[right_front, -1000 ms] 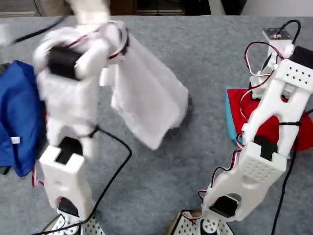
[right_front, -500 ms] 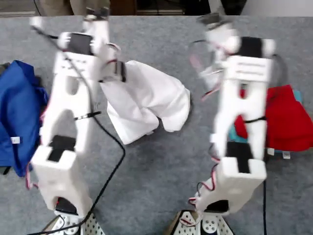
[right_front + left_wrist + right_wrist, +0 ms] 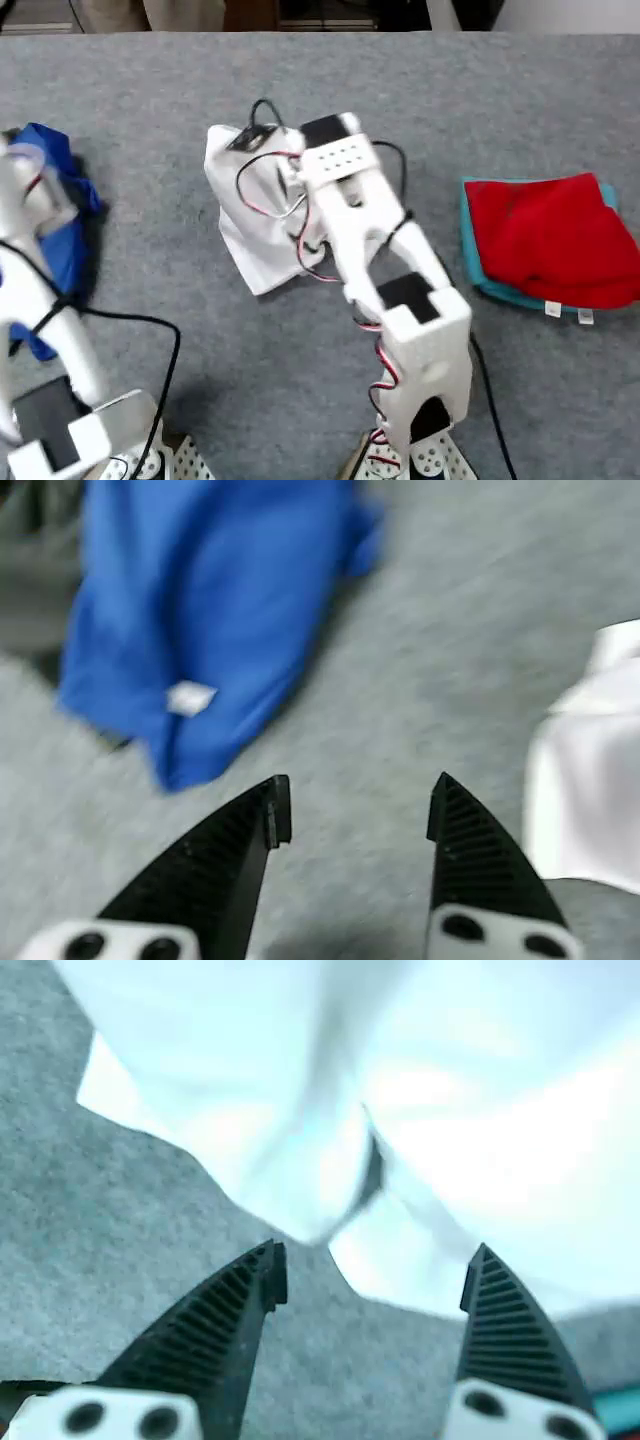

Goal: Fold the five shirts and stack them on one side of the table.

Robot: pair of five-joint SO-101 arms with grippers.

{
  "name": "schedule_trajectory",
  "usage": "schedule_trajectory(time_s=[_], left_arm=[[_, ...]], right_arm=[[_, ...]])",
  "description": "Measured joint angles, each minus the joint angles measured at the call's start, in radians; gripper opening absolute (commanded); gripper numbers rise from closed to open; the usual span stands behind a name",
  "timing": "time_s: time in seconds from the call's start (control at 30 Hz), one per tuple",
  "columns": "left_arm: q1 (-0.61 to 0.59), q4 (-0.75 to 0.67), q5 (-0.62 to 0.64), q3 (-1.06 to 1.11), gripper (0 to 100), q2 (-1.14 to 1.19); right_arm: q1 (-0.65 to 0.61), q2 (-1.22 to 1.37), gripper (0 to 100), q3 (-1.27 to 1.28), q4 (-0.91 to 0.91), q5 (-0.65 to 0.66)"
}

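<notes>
White shirt [image 3: 228, 195] lies crumpled in the middle of the tabletop [image 3: 450, 100], nearer the far edge. The right gripper [image 3: 370, 1280] hangs open just above it, holding nothing. The left gripper [image 3: 355, 810] is partly open and empty too, near the blue shirt [image 3: 60, 225] at the left edge. A folded red shirt [image 3: 545, 235] sits on a teal shirt [image 3: 478, 270] by the right edge.
</notes>
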Motion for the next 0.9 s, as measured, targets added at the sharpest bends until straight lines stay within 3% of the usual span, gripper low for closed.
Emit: schedule_trajectory(time_s=[0.13, 0.3, 0.5, 0.7, 0.9], left_arm=[[-0.172, -0.095, -0.066, 0.216, 23, -0.077], [-0.261, -0.201, -0.143, 0.462, 23, -0.226], [-0.267, -0.269, -0.19, 0.712, 23, -0.473], [-0.12, -0.273, -0.19, 0.919, 23, -0.738], [0.195, -0.287, -0.106, 1.049, 24, -0.914]], right_arm=[[-0.003, 0.092, 23.6, 0.0, -0.052, 0.0], [-0.002, 0.184, 1.0, -0.014, -0.069, 0.0], [-0.002, 0.21, 0.4, -0.135, 0.012, -0.066], [-0.018, 0.206, 0.5, -0.367, 0.133, -0.092], [-0.071, 0.133, 0.9, -0.385, 0.133, -0.098]])
